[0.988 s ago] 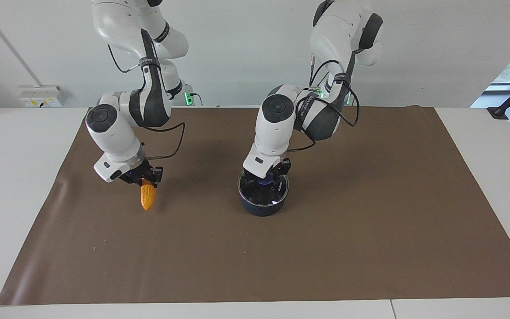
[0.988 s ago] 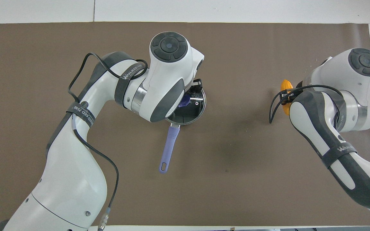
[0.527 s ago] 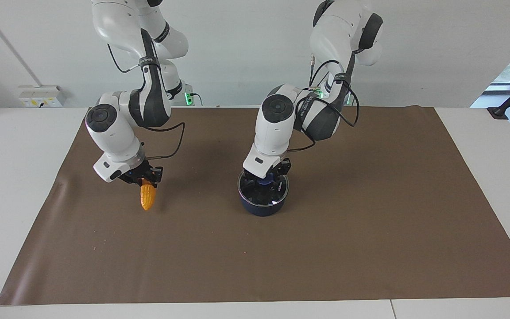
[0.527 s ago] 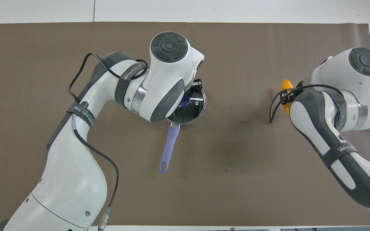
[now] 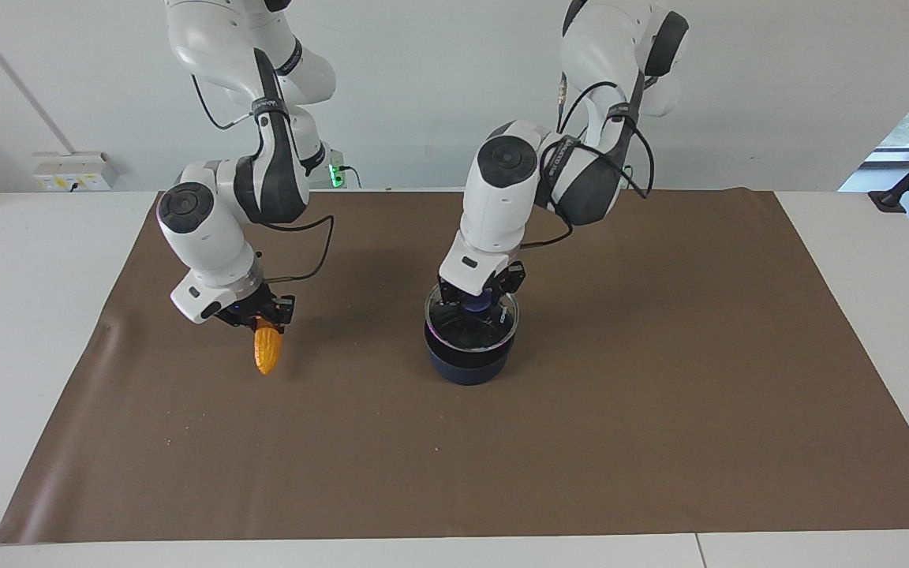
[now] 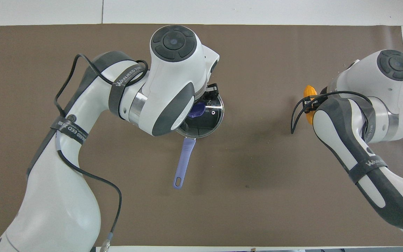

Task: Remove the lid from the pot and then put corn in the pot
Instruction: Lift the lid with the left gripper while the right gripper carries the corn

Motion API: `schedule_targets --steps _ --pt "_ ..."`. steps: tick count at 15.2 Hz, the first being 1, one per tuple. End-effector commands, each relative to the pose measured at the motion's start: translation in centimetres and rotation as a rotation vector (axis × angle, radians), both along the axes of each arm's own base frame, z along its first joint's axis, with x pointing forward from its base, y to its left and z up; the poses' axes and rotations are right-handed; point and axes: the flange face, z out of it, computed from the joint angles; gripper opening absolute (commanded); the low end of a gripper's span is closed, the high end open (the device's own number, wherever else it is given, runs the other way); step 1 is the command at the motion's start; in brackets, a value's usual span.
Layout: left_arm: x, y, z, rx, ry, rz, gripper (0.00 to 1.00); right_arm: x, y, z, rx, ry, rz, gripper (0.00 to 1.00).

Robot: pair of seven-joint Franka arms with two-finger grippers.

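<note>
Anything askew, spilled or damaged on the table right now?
Nothing stands out. The left gripper holds the lid by its knob, level and just above the pot, which stands upright. The right gripper holds the corn level over the brown mat. No spill or damage visible.

The pot [image 5: 466, 364], a small dark navy saucepan, stands upright near the middle of the brown-covered surface [image 5: 660, 394], its long blue-purple handle [image 6: 183, 162] pointing toward the robots. The lid [image 5: 472, 325], a clear glass disc with a metal rim and a blue knob [image 5: 476, 301], hangs level just above the pot's rim, its knob held in the left gripper [image 5: 480, 302]. The corn [image 5: 267, 349], a small yellow-orange cob with bumpy kernels, is held level in the right gripper [image 5: 263, 319] over the surface toward the right arm's end, well apart from the pot.
</note>
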Motion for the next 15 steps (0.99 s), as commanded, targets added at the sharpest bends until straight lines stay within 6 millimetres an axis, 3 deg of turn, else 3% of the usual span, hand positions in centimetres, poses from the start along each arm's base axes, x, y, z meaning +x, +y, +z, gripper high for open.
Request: schedule_targets --steps 1,3,5,9,10,11,14,15 --pt "1.4 7.0 5.1 0.000 0.010 0.073 0.00 0.8 1.4 1.6 0.012 0.008 -0.021 0.00" --pt "3.4 13.0 6.5 0.004 0.017 0.017 0.00 2.0 5.5 4.2 0.011 0.004 -0.066 0.00" --pt "5.5 20.1 6.1 0.002 0.041 -0.083 0.00 3.1 10.7 6.9 0.015 -0.020 -0.084 0.00" --pt "7.3 33.4 3.5 -0.016 0.036 -0.145 0.00 1.9 22.6 7.2 0.100 -0.031 -0.090 0.00" --pt "7.0 35.5 2.2 -0.020 0.030 -0.165 0.00 1.9 26.3 8.0 0.107 -0.043 -0.070 0.00" --pt "6.6 37.0 0.6 -0.021 0.029 -0.173 0.00 1.7 29.2 7.6 0.095 -0.039 -0.089 0.00" --pt "5.0 42.3 -3.3 -0.017 -0.002 -0.107 0.00 0.8 33.9 5.2 0.074 -0.112 -0.100 0.00" --pt "4.5 42.6 -4.9 -0.016 -0.008 -0.112 0.00 0.2 35.0 4.1 0.078 -0.119 -0.102 0.00"
